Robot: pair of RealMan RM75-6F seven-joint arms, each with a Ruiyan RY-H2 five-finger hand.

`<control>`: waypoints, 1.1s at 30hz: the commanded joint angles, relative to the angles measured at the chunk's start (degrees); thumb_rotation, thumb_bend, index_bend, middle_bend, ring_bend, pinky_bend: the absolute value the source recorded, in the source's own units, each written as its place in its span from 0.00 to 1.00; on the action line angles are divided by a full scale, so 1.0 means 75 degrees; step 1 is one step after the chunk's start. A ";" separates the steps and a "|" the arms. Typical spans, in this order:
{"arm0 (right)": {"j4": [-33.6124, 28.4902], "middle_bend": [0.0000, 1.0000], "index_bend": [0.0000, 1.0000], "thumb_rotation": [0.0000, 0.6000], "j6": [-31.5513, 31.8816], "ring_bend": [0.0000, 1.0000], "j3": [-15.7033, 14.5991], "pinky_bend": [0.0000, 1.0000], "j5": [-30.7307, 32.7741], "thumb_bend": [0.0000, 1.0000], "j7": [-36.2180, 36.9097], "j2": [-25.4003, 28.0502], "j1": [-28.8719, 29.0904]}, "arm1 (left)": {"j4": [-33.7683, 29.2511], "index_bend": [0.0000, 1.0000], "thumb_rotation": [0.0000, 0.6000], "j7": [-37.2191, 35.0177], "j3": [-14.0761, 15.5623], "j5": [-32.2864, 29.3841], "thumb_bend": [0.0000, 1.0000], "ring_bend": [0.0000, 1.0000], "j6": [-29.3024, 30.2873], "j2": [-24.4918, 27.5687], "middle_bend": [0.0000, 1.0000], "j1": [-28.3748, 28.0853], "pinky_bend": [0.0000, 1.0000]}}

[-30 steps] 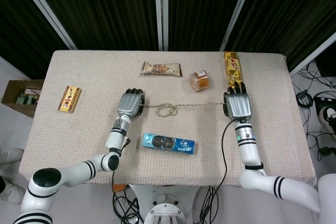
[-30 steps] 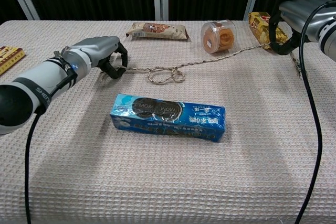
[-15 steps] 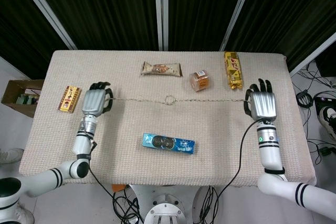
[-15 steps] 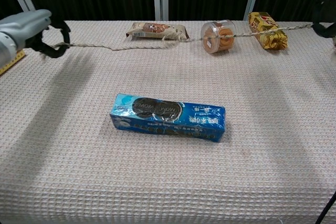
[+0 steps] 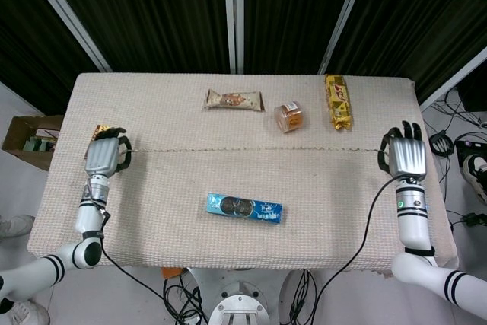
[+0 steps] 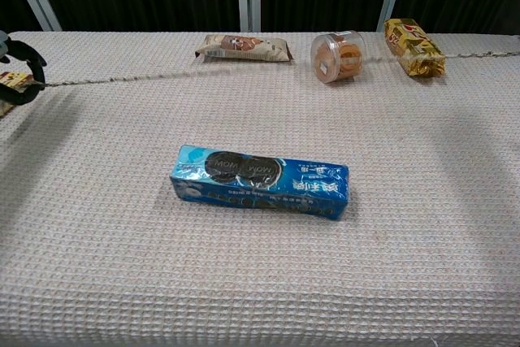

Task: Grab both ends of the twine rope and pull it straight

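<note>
The twine rope (image 5: 251, 150) runs in one taut, straight line across the table from left to right, raised slightly above the cloth; the chest view shows the twine rope (image 6: 162, 75) crossing in front of the snacks. My left hand (image 5: 103, 157) grips its left end near the table's left edge, fingers curled around it; only its fingers (image 6: 20, 71) show at the chest view's left border. My right hand (image 5: 407, 155) grips the right end near the right edge and is out of the chest view.
A blue cookie pack (image 5: 243, 208) lies in front of the rope at centre. Behind the rope sit a snack bar (image 5: 233, 100), a small clear jar (image 5: 290, 117) and a yellow packet (image 5: 338, 102). A gold-red packet (image 5: 100, 132) lies partly under my left hand.
Both hands moved outward, the left further left and the right further right. The loop in the rope's middle has pulled out and the rope is now straight.
</note>
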 commanded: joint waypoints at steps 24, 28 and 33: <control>0.3595 0.27 0.55 1.00 -0.0534 0.06 -0.0767 0.08 -0.1713 0.42 0.0612 -0.2071 0.0160 | 0.1587 0.57 1.00 0.0253 -0.0008 0.0129 0.49 0.14 -0.0885 -0.0884 0.22 -0.0325 0.16; 0.3807 0.24 0.47 1.00 -0.0602 0.04 -0.0719 0.07 -0.1737 0.39 0.0616 -0.2247 0.0129 | 0.1637 0.49 1.00 0.0262 0.0016 0.0198 0.48 0.14 -0.0824 -0.0937 0.21 -0.0272 0.16; 0.3723 0.21 0.33 1.00 -0.0585 0.02 -0.0646 0.05 -0.1727 0.33 0.0550 -0.2235 0.0017 | 0.1639 0.41 1.00 0.0262 0.0045 0.0332 0.43 0.14 -0.0652 -0.0967 0.20 -0.0181 0.16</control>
